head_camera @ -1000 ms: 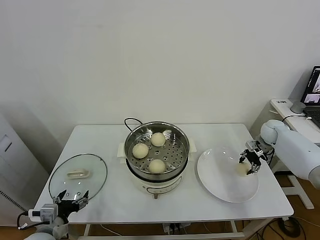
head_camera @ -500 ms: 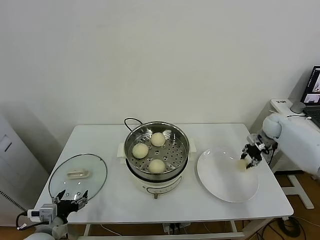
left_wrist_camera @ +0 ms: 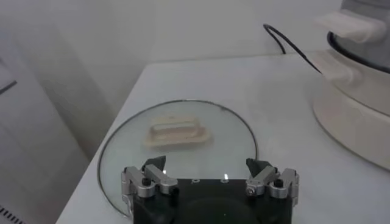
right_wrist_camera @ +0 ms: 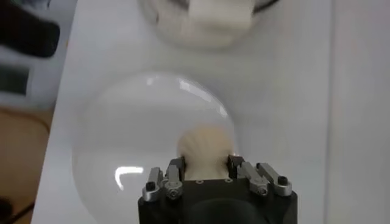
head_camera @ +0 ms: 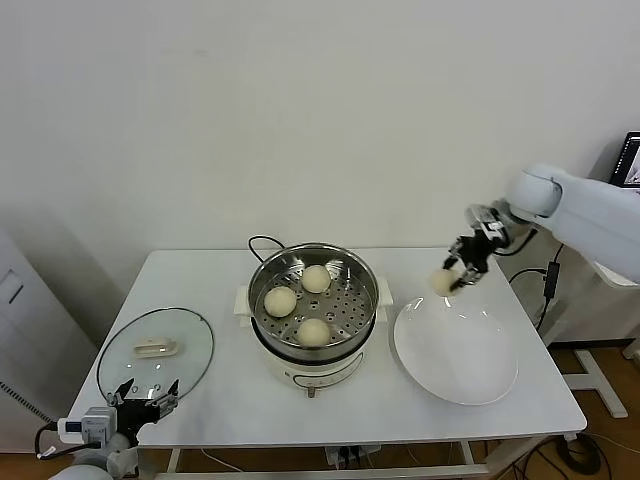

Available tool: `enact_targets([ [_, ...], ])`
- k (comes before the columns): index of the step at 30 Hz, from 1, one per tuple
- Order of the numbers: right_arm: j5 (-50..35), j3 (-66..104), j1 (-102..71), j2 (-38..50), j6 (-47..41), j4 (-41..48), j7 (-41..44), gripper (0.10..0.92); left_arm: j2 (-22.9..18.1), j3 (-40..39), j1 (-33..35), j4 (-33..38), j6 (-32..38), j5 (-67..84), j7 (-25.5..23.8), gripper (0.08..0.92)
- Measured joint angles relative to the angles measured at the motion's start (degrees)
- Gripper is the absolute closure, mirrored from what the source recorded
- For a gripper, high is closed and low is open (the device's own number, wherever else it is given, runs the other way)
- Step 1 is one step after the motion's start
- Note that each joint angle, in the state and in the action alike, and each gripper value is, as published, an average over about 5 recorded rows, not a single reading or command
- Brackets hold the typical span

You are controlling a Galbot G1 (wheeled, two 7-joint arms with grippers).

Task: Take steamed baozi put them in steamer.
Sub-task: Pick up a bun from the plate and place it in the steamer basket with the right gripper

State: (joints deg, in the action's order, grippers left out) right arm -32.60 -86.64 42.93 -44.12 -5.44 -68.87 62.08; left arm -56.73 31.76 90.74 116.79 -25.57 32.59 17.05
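The steel steamer (head_camera: 360, 275) on its cream base stands mid-table with three cream-white baozi on its perforated tray: one at the back (head_camera: 316, 279), one to the left (head_camera: 281, 301), one at the front (head_camera: 314, 332). A fourth baozi (head_camera: 442, 282) hangs in the air above the far left rim of the white plate (head_camera: 470, 375), with my right gripper (head_camera: 453, 277) shut on it. In the right wrist view that baozi (right_wrist_camera: 205, 146) sits between the fingers, over the plate (right_wrist_camera: 122, 152). My left gripper (head_camera: 147, 395) (left_wrist_camera: 207, 167) rests open at the table's front left corner.
A round glass lid (head_camera: 190, 350) with a white handle (left_wrist_camera: 177, 133) lies flat at the front left, just beyond the left gripper. A black cord (head_camera: 262, 241) runs behind the steamer. A side table with a laptop (head_camera: 630, 170) stands to the right.
My right gripper has lifted the baozi off the plate and carried it up and left, toward the steamer. The left arm has not moved.
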Motion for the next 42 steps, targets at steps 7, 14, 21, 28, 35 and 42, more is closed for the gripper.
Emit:
enact_targets([
  [7,-10.05,-4.33,5.52,-4.0,-6.9,-4.35,-4.25,0.567,-0.11,-0.01,0.14,0.21,0.13,-0.01,0.0,0.177],
  [14,-16.15,-5.83,7.19,-8.99,-12.23,-5.49,-8.56,0.567,-0.3,-0.08,0.07,0.35,0.19,-0.01,0.0,0.177],
  [21,-18.68,-5.99,6.02,-13.77,-16.23,-5.4,-12.18,0.567,-0.45,0.11,0.22,0.46,0.2,-0.01,0.0,0.177],
  [28,-18.87,-5.99,3.29,-16.23,-18.6,-5.31,-14.73,0.567,-0.58,0.38,0.32,0.42,0.22,-0.01,0.0,0.177],
  [35,-18.15,-5.93,0.14,-17.69,-20.04,-5.3,-16.5,0.567,-0.7,0.63,0.39,0.23,0.32,0.01,0.0,0.177],
  [42,-17.29,-5.3,-2.67,-18.89,-20.79,-4.58,-17.91,0.567,-0.89,0.6,0.29,0.0,0.35,0.02,0.0,0.177],
])
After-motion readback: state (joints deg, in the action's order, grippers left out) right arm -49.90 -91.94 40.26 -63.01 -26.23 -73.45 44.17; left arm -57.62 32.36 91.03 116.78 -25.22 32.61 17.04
